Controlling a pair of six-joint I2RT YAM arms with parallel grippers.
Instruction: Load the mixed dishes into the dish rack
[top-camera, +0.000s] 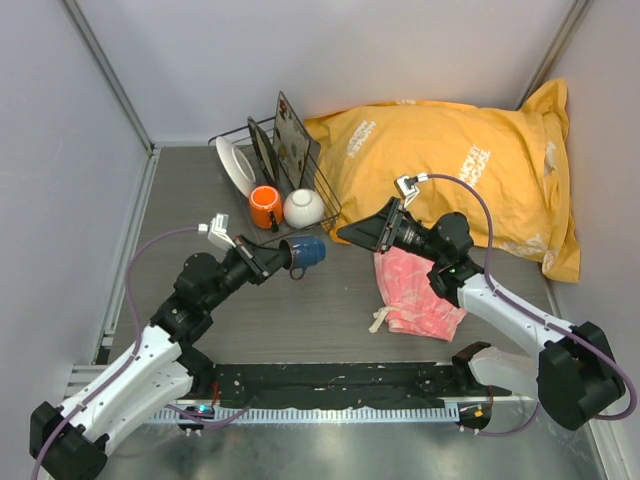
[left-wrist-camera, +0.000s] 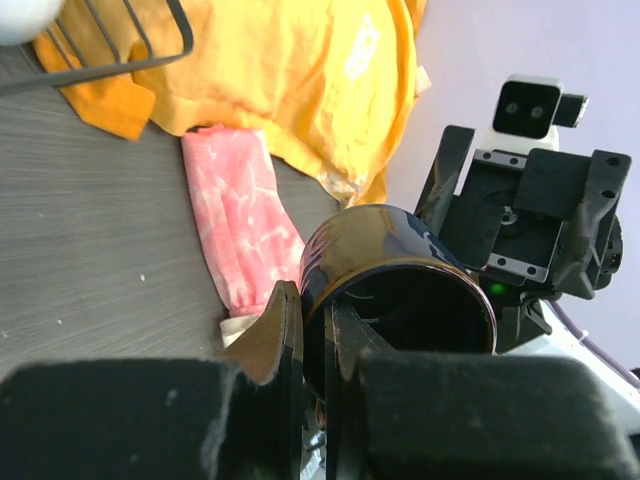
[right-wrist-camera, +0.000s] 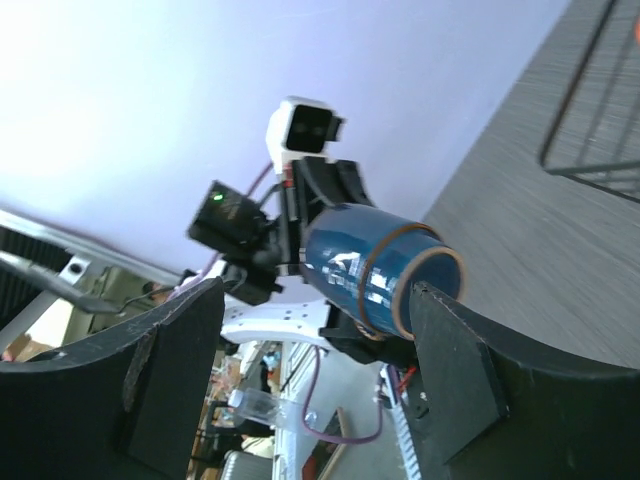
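My left gripper (top-camera: 277, 262) is shut on the small dark-blue cup (top-camera: 307, 252), holding it on its side above the table just in front of the dish rack (top-camera: 318, 195). In the left wrist view one finger (left-wrist-camera: 272, 335) sits outside the cup's (left-wrist-camera: 400, 290) wall and the other inside the rim. The rack holds a white plate (top-camera: 236, 165), a dark-rimmed plate (top-camera: 261, 150), a square dark tray (top-camera: 292, 130), an orange mug (top-camera: 265, 207) and a white bowl (top-camera: 303, 207). My right gripper (top-camera: 362, 233) stands open to the right of the cup, apart from it. The cup (right-wrist-camera: 375, 270) shows beyond the right gripper's (right-wrist-camera: 315, 370) spread fingers.
A big yellow bag (top-camera: 450, 165) fills the back right, touching the rack's right side. A pink cloth (top-camera: 415, 290) lies on the table under my right arm. Side walls close in the table at left and right.
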